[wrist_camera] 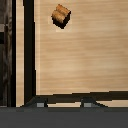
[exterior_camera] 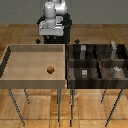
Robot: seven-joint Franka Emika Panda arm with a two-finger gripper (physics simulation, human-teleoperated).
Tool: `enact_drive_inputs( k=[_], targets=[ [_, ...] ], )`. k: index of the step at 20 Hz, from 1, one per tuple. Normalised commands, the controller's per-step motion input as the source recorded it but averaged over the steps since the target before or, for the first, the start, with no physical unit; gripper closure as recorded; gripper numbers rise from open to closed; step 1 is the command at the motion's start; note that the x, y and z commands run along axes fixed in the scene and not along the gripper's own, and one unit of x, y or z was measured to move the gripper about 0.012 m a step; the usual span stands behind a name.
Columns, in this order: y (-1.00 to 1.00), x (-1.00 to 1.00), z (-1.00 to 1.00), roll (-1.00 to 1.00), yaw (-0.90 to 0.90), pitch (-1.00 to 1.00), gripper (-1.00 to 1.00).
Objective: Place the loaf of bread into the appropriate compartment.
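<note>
The loaf of bread [exterior_camera: 50, 69], a tiny tan-brown lump, lies on the floor of the big light wooden tray [exterior_camera: 15, 50], toward its near right corner. In the wrist view the loaf of bread [wrist_camera: 61, 16] shows with dark crust patches on pale wood. My gripper [exterior_camera: 50, 40] hangs high over the tray's far edge, well above and behind the loaf. Both fingertips [wrist_camera: 40, 102] show apart with nothing between them, so the gripper [wrist_camera: 65, 102] is open. The compartment [exterior_camera: 83, 75] with a small grey block [exterior_camera: 84, 73] is the near cell of the dark divided bin, next to the tray.
The dark streaked-wood bin [exterior_camera: 96, 61] stands on the exterior view's right, touching the tray. Its near right cell holds a small white object [exterior_camera: 116, 70]. The far cells hold other small pieces. Both containers rest on thin legs. The tray's walls [wrist_camera: 29, 50] rise around the loaf.
</note>
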Motion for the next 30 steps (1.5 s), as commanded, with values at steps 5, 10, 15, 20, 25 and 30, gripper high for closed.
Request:
enact_drive_inputs(
  k=[5,10,15,20,25,30],
  targets=[
    [0.00,0.00,0.00,0.00,0.00,0.00,-1.00],
    [-0.20,0.20,0.00,0.00,0.00,0.00,-1.00],
    [0.00,0.80,0.00,0.00,0.00,0.00,-1.00],
    [0.00,1.00,0.00,0.00,0.00,0.00,-1.00],
    [0.00,1.00,0.00,0.00,0.00,0.00,-1.00],
    [0.20,0.40,0.00,0.00,0.00,0.00,-1.00]
  ],
)
